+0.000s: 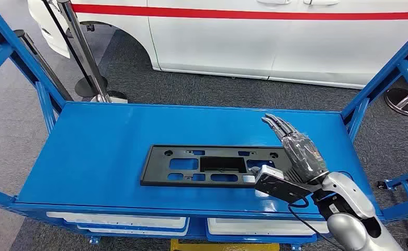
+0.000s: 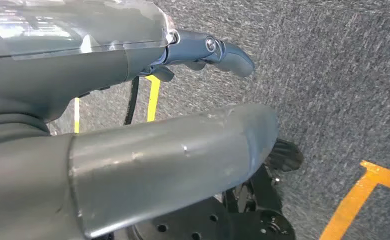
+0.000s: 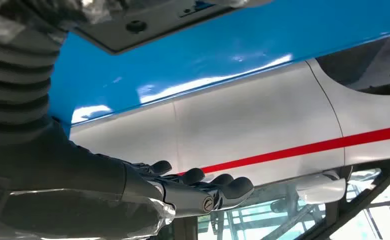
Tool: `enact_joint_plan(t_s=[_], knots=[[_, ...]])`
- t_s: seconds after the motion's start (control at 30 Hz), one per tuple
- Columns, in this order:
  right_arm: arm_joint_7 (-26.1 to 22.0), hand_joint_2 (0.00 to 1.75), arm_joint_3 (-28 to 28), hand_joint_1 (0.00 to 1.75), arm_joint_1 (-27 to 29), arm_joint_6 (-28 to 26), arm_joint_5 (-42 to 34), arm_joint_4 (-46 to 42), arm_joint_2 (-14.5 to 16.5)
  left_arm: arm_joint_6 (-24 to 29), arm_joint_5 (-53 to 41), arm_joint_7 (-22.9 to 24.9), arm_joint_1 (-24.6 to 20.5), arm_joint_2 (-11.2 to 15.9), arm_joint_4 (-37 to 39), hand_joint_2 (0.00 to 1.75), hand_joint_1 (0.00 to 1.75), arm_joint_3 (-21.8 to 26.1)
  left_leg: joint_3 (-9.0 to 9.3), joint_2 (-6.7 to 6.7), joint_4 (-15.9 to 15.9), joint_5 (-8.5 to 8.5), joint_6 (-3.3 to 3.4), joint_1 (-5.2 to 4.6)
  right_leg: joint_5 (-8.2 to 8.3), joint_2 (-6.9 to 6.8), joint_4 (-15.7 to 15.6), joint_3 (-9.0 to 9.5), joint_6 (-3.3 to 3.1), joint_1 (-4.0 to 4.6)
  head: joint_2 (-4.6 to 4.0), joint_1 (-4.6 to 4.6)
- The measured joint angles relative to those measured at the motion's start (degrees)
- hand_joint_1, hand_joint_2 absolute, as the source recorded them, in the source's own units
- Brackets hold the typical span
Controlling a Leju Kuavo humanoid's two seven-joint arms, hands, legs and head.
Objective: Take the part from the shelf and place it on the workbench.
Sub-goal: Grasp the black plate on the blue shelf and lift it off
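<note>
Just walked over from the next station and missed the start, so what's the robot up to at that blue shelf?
A flat black plastic part lies on the blue shelf, with a white car parked behind it. The robot's right hand is at the part's right end, fingers stretched out flat above the shelf, holding nothing. Its left hand hangs low over the grey carpet, also holding nothing. The part has not been lifted yet.

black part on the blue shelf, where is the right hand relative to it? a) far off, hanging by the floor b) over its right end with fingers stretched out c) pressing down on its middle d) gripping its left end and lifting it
b: in the head view the right hand sits over the right end of the black part, fingers extended, while the part lies flat on the blue shelf.
</note>
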Motion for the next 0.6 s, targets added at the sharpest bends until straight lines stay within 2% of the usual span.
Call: enact_joint_plan(t_s=[0.33,0.6], knots=[[-0.6,1.75,-0.6,0.00,4.2,2.6,-0.3,-2.0,-3.6,-0.2,-0.5,0.0,0.2,0.0,-0.8,0.00,0.00,-1.2,0.09,0.01,0.0,0.00,-0.01,0.13,-0.08,0.01,0.3,-0.09,0.11,0.13,0.00,0.00],[-0.7,1.75,4.0,0.00,4.7,2.8,3.4,-2.3,-4.0,-0.5,-1.5,-0.1,0.1,0.0,-0.8,0.00,0.00,-1.1,0.16,0.03,0.0,0.01,-0.06,0.15,-0.17,0.01,0.5,-0.11,0.02,0.15,0.00,0.00]])
